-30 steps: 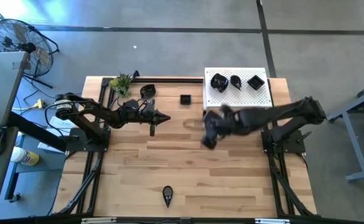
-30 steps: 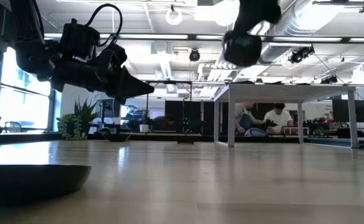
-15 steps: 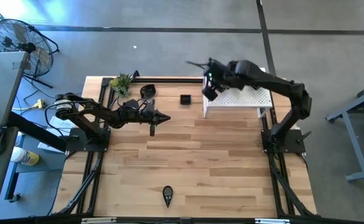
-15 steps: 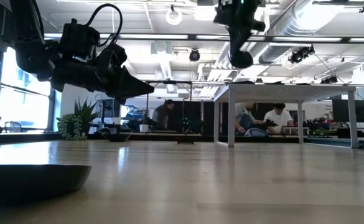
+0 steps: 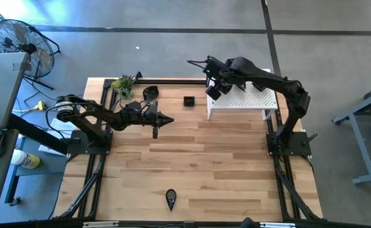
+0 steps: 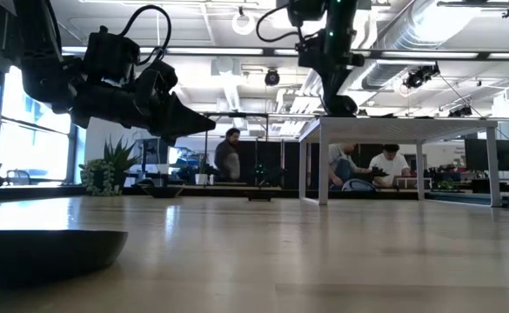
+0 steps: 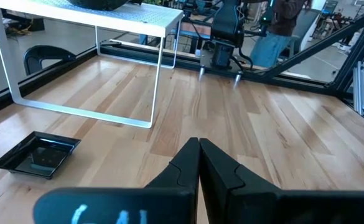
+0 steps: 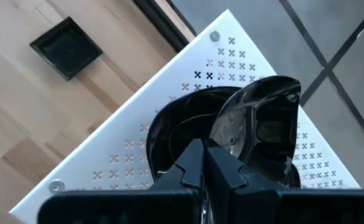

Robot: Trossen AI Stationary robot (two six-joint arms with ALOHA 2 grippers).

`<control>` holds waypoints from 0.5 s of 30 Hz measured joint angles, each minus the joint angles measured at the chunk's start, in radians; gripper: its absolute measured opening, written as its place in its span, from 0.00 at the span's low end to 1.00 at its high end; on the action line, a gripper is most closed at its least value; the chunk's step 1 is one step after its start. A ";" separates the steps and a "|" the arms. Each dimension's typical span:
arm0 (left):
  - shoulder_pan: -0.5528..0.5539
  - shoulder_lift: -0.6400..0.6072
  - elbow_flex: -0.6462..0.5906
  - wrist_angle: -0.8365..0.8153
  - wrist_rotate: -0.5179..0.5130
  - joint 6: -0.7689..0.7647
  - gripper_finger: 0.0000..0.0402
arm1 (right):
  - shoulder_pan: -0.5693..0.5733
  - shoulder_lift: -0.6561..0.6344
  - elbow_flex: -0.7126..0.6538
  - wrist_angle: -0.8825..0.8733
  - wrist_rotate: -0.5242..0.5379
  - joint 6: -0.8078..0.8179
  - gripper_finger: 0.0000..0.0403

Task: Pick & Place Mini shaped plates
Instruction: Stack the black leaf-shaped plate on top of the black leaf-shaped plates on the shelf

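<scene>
While the right gripper [image 8: 200,163] hangs clenched on a glossy black dish over the white perforated platform [image 5: 258,99], another glossy black dish sits there; a square black dish [image 5: 189,101] lies beside it; the left gripper [image 5: 167,120] waits shut.

platform [image 5: 255,100]: my right arm [image 5: 261,79] covers part of it from above
plates on platform [image 8: 231,134]: count hidden
near plate [image 6: 45,252]: cut off at the low view's edge
</scene>
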 joint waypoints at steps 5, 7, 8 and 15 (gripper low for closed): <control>0.000 0.000 0.000 0.000 0.000 0.000 0.01 | -0.002 0.017 0.000 0.000 -0.017 -0.002 0.01; 0.000 0.000 0.000 0.000 0.000 0.000 0.01 | -0.001 0.018 0.000 0.007 -0.014 -0.002 0.04; 0.000 0.000 0.000 0.000 0.000 0.000 0.01 | -0.001 0.017 0.000 0.008 -0.012 -0.002 0.06; 0.000 0.000 0.000 0.000 0.018 0.000 0.01 | -0.001 0.017 0.000 0.013 -0.021 -0.002 0.22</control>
